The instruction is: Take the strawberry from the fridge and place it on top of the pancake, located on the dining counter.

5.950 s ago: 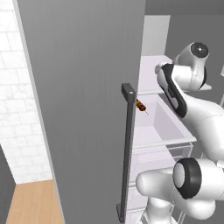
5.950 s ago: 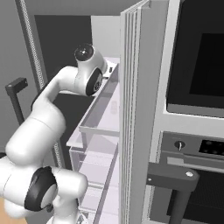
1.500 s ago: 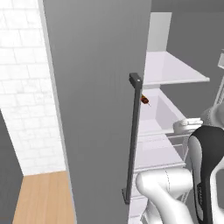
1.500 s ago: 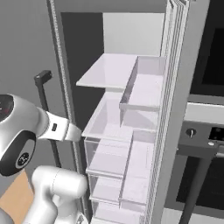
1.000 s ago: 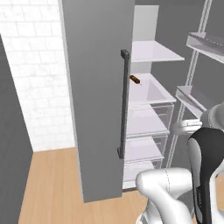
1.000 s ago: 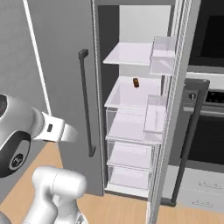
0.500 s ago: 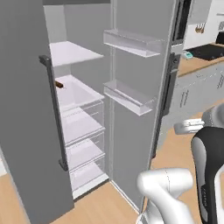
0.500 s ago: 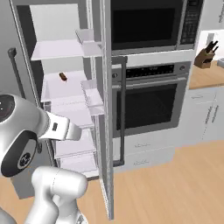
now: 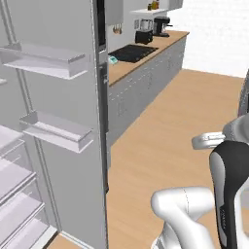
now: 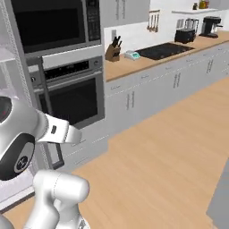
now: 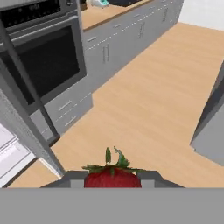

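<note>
Left base view gives me the big picture first: the fridge [image 9: 53, 146] stands open at my left with its door shelves and white inner shelves on show, and the wood floor runs off toward the worktop with the black hob [image 9: 132, 52]. From the right base view I'm looking past the wall oven [image 10: 74, 91] and along that same run of grey cabinets. I can't pick out the dining counter or the pancake from where I sit, so by my reckoning the fetch is done and the carry and the placing are all still ahead. Now the small stuff, hand view: the strawberry [image 11: 113, 177] sits right at the bottom, red body with its green leaves pointing up, wedged between the two dark fingertips. So the gripper [image 11: 112, 178] is clamped on the berry, partly closed around it. The berry is out of the fridge, in my grip, touching both pads and carried above the floor.
</note>
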